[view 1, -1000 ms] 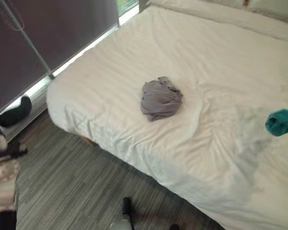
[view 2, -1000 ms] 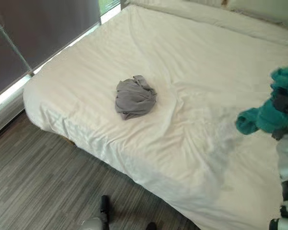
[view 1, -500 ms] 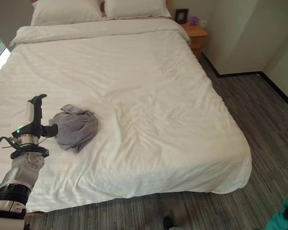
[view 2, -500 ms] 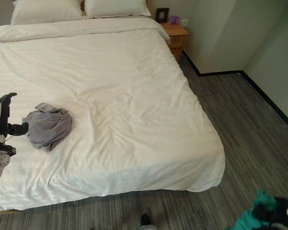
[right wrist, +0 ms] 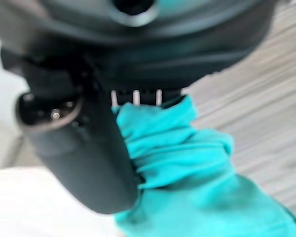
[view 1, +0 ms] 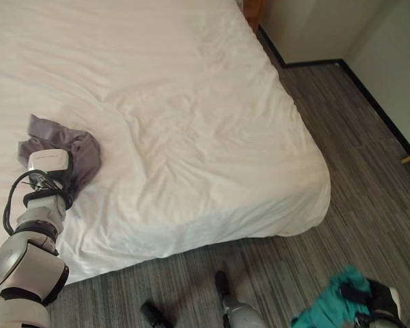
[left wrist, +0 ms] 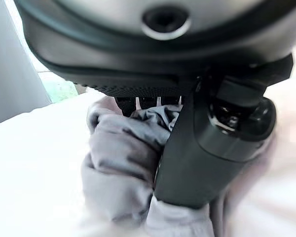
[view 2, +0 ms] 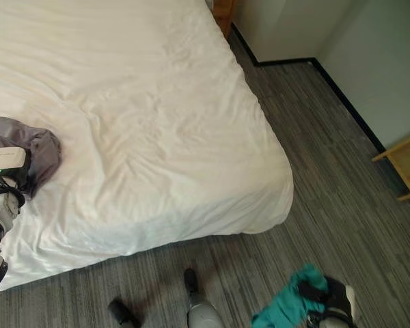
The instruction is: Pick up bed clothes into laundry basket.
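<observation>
Since half a second ago the head camera has swung down and to the right, so the pillows and most of the bedside table have left both eye views and more floor shows; that shift is the camera's. Against the bed itself, the left hand (left wrist: 202, 148) has moved: earlier it stood raised and open just beside the grey garment (view 1: 68, 147), and now it is down on it, with the thumb pressed into the cloth and the fingers (left wrist: 138, 102) still spread around the bundle, only starting to close. No readable writing or label is visible on any item. The grey garment is plain grey fabric, crumpled into a loose heap with soft folds, lying on the white duvet (view 1: 191, 123) near the bed's left side, in contact with the left hand. The right hand (right wrist: 84, 163) hangs low over the grey striped floor (view 2: 342, 178) at the lower right of the eye views, well apart from the bed, closed on a teal garment (right wrist: 187, 168); that cloth is bright teal, bunched and creased, with a loose tail trailing toward the floor. A wooden furniture corner (view 2: 406, 164) shows at the right edge of the right eye view.
</observation>
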Motion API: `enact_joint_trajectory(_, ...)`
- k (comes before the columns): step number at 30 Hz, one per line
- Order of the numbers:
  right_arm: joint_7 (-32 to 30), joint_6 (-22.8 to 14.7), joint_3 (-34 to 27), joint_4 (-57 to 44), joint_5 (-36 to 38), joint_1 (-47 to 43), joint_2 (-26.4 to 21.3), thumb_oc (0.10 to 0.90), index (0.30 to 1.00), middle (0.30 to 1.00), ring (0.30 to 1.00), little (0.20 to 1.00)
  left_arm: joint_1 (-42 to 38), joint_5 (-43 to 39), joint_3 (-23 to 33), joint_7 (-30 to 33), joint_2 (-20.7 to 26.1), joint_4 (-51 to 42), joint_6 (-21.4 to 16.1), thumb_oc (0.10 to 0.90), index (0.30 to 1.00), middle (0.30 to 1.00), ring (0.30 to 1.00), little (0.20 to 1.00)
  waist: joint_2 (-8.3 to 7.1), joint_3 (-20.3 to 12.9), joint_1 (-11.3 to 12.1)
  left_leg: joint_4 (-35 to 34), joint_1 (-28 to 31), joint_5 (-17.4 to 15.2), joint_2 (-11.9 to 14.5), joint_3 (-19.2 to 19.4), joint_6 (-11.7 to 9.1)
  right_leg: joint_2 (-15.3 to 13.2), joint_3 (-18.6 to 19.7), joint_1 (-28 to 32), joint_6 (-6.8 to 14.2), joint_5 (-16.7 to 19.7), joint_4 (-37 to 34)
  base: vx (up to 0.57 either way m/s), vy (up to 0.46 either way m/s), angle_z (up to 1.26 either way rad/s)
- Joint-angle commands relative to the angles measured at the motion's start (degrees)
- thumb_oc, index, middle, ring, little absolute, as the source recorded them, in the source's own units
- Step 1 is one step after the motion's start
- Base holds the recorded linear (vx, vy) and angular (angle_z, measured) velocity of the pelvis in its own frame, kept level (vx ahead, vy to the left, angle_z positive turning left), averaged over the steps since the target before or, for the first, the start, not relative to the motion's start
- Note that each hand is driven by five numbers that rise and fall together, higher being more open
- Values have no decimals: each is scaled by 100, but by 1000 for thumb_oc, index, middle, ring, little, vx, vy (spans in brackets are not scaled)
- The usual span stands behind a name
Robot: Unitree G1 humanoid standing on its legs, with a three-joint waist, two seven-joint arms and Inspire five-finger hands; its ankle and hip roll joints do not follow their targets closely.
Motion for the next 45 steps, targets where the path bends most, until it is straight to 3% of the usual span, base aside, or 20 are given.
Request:
enact_joint_trajectory(1, 77, -562, -422, -330, -37, -53, -258, 400, 300, 300, 300, 300, 117, 185, 242, -625, 410, 636, 332, 400, 300, 300, 300, 300, -19, 242, 225, 47, 914, -91, 693, 198, -594, -188, -395, -106, 680, 479, 16, 48, 28, -35)
enact_joint_trajectory(4, 203, -584, -465, -222, -189, 62, -599, 400, 300, 300, 300, 300, -221, -103, 227, -519, 1083, -192, 69, 400, 300, 300, 300, 300, 112, 189, 216, 47, 1389, -304, 534, 221, -490, -207, -228, 279, 659, 322, 16, 43, 82, -22)
enact_joint_trajectory(6, 172, -664, -209, 13, -343, -264, -682, 400, 300, 300, 300, 300, -325, -341, 463, 10, 1685, -1814, 86, 400, 300, 300, 300, 300, 49, 298, 522, 47, 1715, -162, 350, -125, -371, -111, -14, 515, 628, 370, 16, -9, 138, -30)
enact_joint_trajectory(7, 170, -675, -126, 20, -467, -370, -673, 400, 300, 300, 300, 300, -289, -497, 719, 379, 1977, -2848, 82, 400, 300, 300, 300, 300, -6, 273, 790, 47, 1853, -146, 258, -615, -362, -59, 146, 604, 635, 366, 16, -26, 77, -63)
enact_joint_trajectory(8, 168, -677, -100, 24, -472, -389, -685, 400, 300, 300, 300, 300, -164, -487, 840, 358, 1998, -2926, 111, 400, 300, 300, 300, 300, -6, 304, 773, 47, 1893, -152, 252, -603, -362, -61, 158, 637, 638, 362, 16, 0, 208, -83)
enact_joint_trajectory(9, 245, -445, -26, 74, -858, -346, -559, 400, 300, 300, 300, 300, 560, -774, 2066, 1084, 1746, -4966, 89, 400, 300, 300, 300, 300, -181, 220, 1189, 47, 2203, -400, 139, -1927, -343, -68, 501, 833, 651, 390, 16, -41, 144, -97)
enact_joint_trajectory(11, 285, -292, -170, 0, -1043, -96, -564, 400, 300, 300, 300, 300, 520, -745, 2509, 1346, 1204, -5992, -10, 400, 300, 300, 300, 300, -184, 108, 1064, 47, 2360, -765, 90, -2224, -278, -133, 508, 907, 698, 396, 16, -77, 194, -88)
enact_joint_trajectory(12, 288, -287, -187, -13, -1046, -83, -567, 400, 300, 300, 300, 300, 537, -735, 2527, 1336, 1189, -6021, 3, 400, 300, 300, 300, 300, -191, 108, 1068, 47, 2344, -737, 76, -2231, -274, -147, 511, 893, 694, 421, 16, -99, 208, -31)
enact_joint_trajectory(16, 352, -40, -614, -265, -1454, 446, -483, 400, 300, 300, 300, 300, 25, -1041, 2798, 1595, 215, -7353, -269, 400, 300, 300, 300, 300, -287, -19, 732, 47, 2583, -1270, -204, -1937, -46, -382, 638, 881, 893, 779, 16, -143, 226, 32)
enact_joint_trajectory(19, 339, 64, -870, -573, -1780, 720, -407, 400, 300, 300, 300, 300, 103, -1088, 2664, 1305, -428, -8170, -461, 400, 300, 300, 300, 300, -386, 64, 662, 47, 2656, -1237, -361, -1710, 31, -516, 576, 813, 893, 1450, 16, -260, 85, -47)
enact_joint_trajectory(23, -61, 204, -678, -1528, -2583, 368, -400, 400, 300, 300, 300, 300, 431, -1491, 1952, 605, -1495, -8783, -813, 400, 300, 300, 300, 300, -303, 253, 928, 47, 2550, -1110, -406, -1299, 193, -1005, -1335, 1161, 744, 965, 217, -355, 102, -76)
enact_joint_trajectory(25, -211, 283, -619, -1635, -2813, 216, -453, 400, 300, 300, 300, 300, 677, -1815, 1545, 363, -1922, -8703, -847, 400, 300, 300, 300, 300, -267, 226, 993, 47, 2539, -1052, -376, -1000, 238, -1095, -1945, 1332, 691, 815, 462, -273, 15, -103)
enact_joint_trajectory(30, -547, 255, -477, -2059, -3215, -325, -768, 400, 300, 300, 300, 300, 1433, -2164, 620, -199, -2618, -7679, -678, 400, 300, 300, 300, 300, -187, 40, 1254, 47, 2494, -916, -266, -205, 310, -1475, -2535, 1978, 794, 783, 861, -218, -118, -102)
enact_joint_trajectory(33, -579, 222, -314, -2235, -3339, -551, -802, 400, 300, 300, 300, 300, 1713, -2207, 489, -294, -2692, -7307, -622, 400, 300, 300, 300, 300, -159, 12, 1364, 47, 2422, -781, -202, 81, 295, -1661, -2691, 2150, 820, 917, 879, -219, -207, -89)
enact_joint_trajectory(37, -418, 203, 195, -2500, -3632, -775, -616, 400, 300, 300, 300, 300, 2633, -2203, 659, -559, -2598, -7116, -596, 400, 300, 300, 300, 300, -120, -49, 1716, 48, 2428, -504, 77, 859, 139, -1946, -3231, 2412, 888, 1180, 747, -162, -373, -177)
enact_joint_trajectory(40, -347, 210, 371, -2593, -3673, -796, -541, 400, 300, 300, 300, 300, 3058, -1934, 812, -618, -2534, -6779, -434, 400, 300, 300, 300, 300, -137, -85, 1813, 85, 2516, -202, 416, 1125, -120, -1596, -3239, 2430, 821, 791, 358, 7, -447, -134)
enact_joint_trajectory(42, -280, 180, 485, -2598, -3681, -758, -584, 400, 300, 300, 300, 300, 3080, -1805, 877, -547, -2527, -6398, -401, 400, 300, 300, 300, 300, -66, -73, 1735, 125, 2622, 27, 733, 1234, -306, -1236, -3008, 2386, 638, 381, 85, 97, -600, -86)
enact_joint_trajectory(43, -247, 167, 567, -2734, -3838, -798, -825, 400, 300, 300, 300, 300, 3126, -1789, 1076, -458, -2499, -6196, -386, 400, 300, 300, 300, 300, 63, 21, 1724, 481, 2700, 395, 1083, 1270, -499, -903, -2809, 2371, 429, -79, 17, 97, -485, -31)
enact_joint_trajectory(44, -241, 175, 573, -2748, -3839, -803, -835, 400, 300, 300, 300, 300, 3127, -1790, 1092, -457, -2506, -6194, -390, 400, 300, 300, 300, 300, 86, 32, 1730, 527, 2697, 393, 1134, 1286, -515, -867, -2802, 2371, 398, -101, 17, 121, -420, -62)
enact_joint_trajectory(45, -207, 163, 638, -2845, -3883, -824, -856, 400, 300, 300, 300, 300, 3186, -1861, 1160, -401, -2539, -6199, -405, 400, 300, 300, 300, 300, 152, 130, 1799, 807, 2565, 545, 1199, 943, -554, -739, -2634, 2366, 341, -244, 16, 98, -168, -81)
